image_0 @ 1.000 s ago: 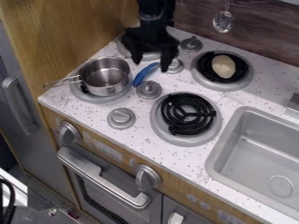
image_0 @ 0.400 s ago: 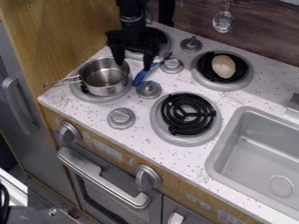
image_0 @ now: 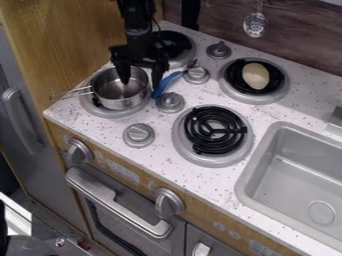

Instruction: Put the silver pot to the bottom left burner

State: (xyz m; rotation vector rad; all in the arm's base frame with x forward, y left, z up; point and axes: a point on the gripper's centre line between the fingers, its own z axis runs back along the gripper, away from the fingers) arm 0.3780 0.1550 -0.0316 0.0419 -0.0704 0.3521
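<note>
My gripper (image_0: 140, 82) hangs over the right part of the silver pot, open, one finger dipping inside the pot and the other just outside its right rim. The silver pot (image_0: 120, 102) stands upright on the bottom left burner (image_0: 103, 113), its handle pointing left over the counter's edge. A gap shows between the fingers, with the pot's right wall between them; whether either touches it I cannot tell.
A blue utensil (image_0: 164, 83) lies right beside the gripper. Control knobs (image_0: 170, 102) stand near the pot. Another burner (image_0: 212, 131) has a black coil, and a back burner holds a tan oval object (image_0: 256, 76). The sink (image_0: 300, 175) is at right.
The gripper has moved left and lower, from above the blue utensil to the pot's right rim. The pot has stayed in place.
</note>
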